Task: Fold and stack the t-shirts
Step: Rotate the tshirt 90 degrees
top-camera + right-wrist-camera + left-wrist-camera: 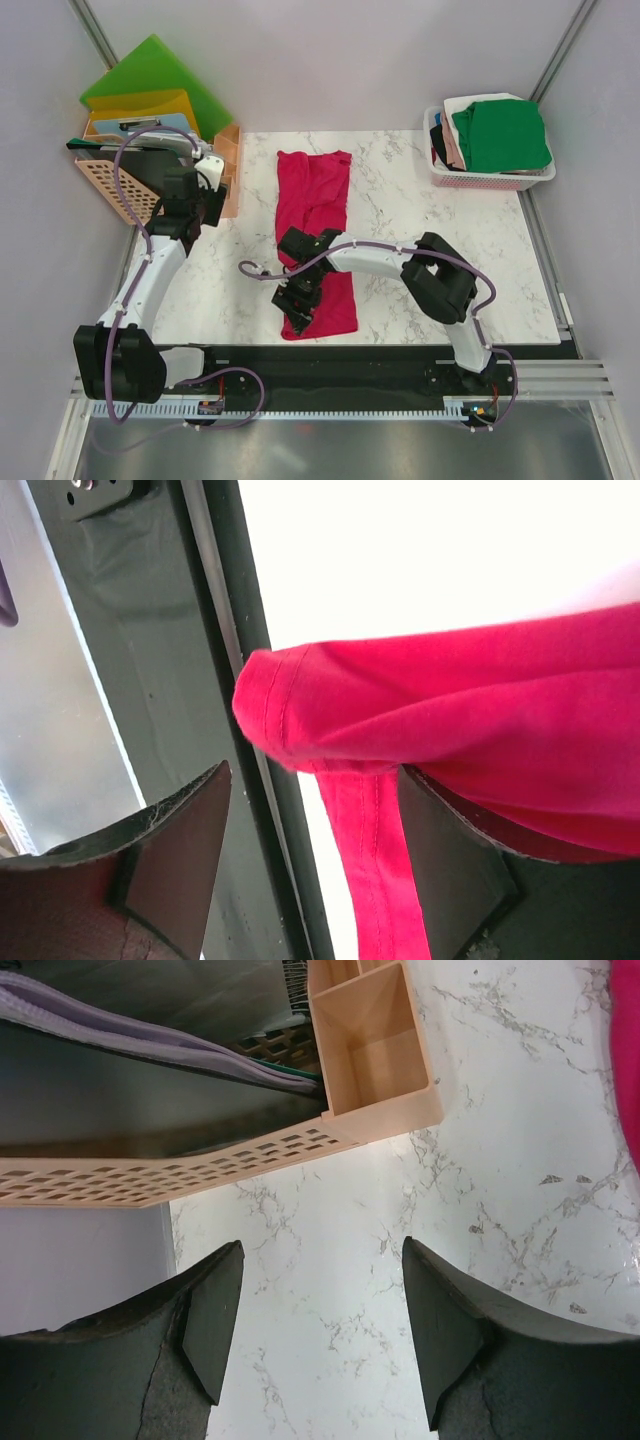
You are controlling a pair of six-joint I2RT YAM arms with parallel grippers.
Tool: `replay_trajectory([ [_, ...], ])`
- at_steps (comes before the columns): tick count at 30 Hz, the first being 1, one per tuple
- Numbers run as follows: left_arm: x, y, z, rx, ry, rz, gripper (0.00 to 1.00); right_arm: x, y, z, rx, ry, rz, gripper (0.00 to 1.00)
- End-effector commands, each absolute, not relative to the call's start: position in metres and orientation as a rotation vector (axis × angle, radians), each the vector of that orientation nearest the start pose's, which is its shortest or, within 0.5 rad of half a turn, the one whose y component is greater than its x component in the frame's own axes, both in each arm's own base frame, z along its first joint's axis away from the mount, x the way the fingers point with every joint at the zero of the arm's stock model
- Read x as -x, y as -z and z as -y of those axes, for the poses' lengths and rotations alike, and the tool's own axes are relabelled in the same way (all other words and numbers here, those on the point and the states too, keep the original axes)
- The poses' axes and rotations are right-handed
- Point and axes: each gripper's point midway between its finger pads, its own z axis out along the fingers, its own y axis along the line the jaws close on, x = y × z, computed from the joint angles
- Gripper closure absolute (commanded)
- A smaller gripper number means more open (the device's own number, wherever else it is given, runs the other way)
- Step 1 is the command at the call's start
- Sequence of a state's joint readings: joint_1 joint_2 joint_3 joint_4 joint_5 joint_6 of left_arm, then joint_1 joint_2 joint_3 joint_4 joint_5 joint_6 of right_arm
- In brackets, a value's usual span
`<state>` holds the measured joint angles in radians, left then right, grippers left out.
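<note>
A crimson-pink t-shirt (315, 200) lies as a long strip down the middle of the marble table (450, 250), reaching to its near edge. My right gripper (298, 305) is low over the shirt's near end. In the right wrist view it (315, 780) is open; the shirt's bunched hem (480, 700) lies on the right finger, and a thin strip of hem hangs between the jaws. My left gripper (188, 222) is open and empty over bare table, seen in its wrist view (322, 1250). Green, white, beige-pink and black shirts (500, 135) are piled in a basket.
The pink-rimmed basket (490, 181) stands at the back right corner. A peach plastic organiser (228, 170) (375, 1050) with green (150, 70) and yellow (140, 103) folders stands at the back left, close to my left gripper. A black rail (215, 630) runs along the near table edge.
</note>
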<state>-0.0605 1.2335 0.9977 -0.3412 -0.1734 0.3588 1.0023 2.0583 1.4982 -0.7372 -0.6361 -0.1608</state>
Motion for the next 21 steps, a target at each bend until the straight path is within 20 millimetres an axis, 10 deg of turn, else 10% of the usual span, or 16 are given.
replay_trajectory([
  [1, -0.375, -0.207, -0.025, -0.364, -0.382, -2.088, 0.28, -0.137, -0.050, -0.409, 1.751, -1.128, -2.349, 0.25],
  [8, -0.375, -0.205, -0.027, -0.371, -0.387, -2.087, 0.28, -0.136, -0.041, -0.402, 1.753, -1.102, -2.377, 0.41],
  [13, -0.376, -0.198, -0.026, -0.371, -0.376, -2.102, 0.28, -0.135, -0.037, -0.401, 1.752, -1.088, -2.388, 1.00],
  [21, -0.376, -0.183, -0.025, -0.387, -0.365, -2.134, 0.28, -0.143, -0.074, -0.406, 1.750, -1.082, -2.290, 1.00],
])
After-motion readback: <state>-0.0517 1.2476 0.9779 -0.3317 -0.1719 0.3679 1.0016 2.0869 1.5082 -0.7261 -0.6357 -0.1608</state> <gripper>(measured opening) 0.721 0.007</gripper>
